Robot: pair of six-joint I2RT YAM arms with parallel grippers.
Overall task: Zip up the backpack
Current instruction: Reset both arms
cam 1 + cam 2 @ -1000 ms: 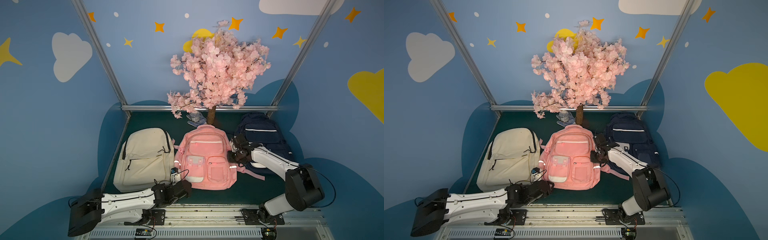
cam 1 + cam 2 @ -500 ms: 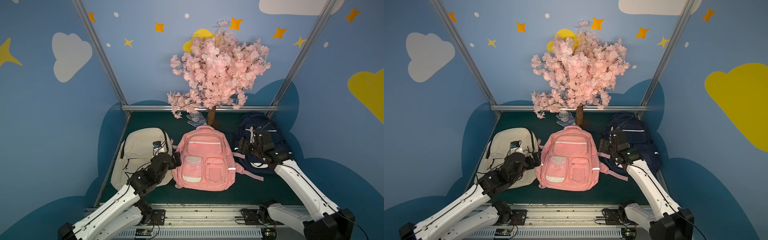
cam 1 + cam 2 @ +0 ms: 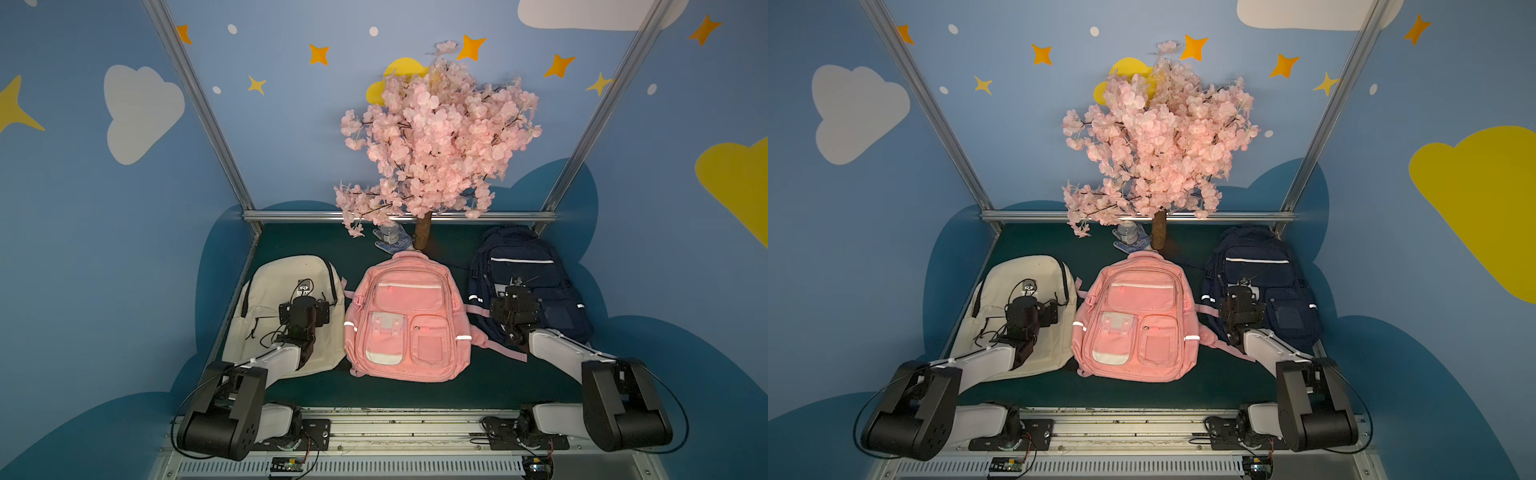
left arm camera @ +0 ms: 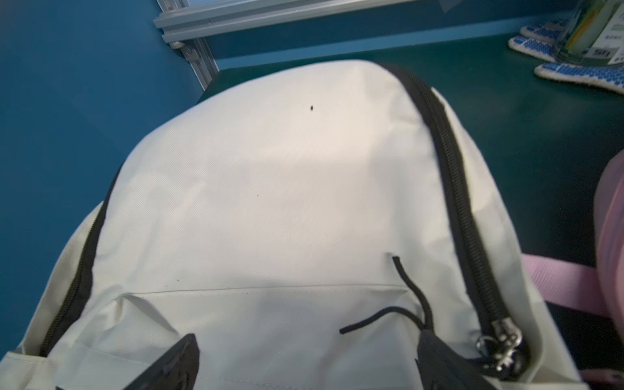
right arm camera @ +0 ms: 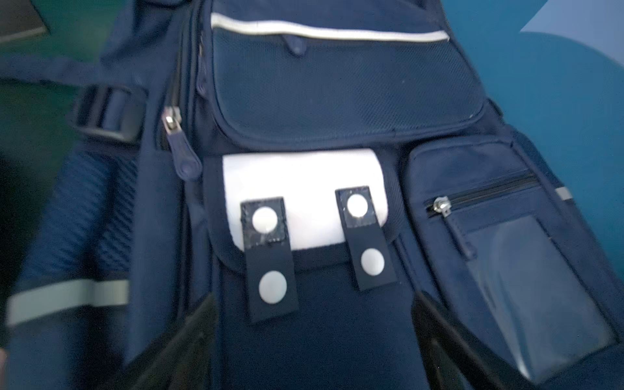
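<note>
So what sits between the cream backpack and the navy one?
The pink backpack lies between the cream backpack and the navy backpack; both top views show it.

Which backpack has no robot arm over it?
The pink backpack in the middle; the cream backpack lies under the left gripper, the navy backpack under the right gripper.

Raised the left end effector from low by the counter's front edge, beside the pink backpack's near corner, to above the cream backpack. Drew the right end effector off the pink backpack's right edge and over the navy backpack. Spread both sets of jaws wide, from partly closed.
</note>
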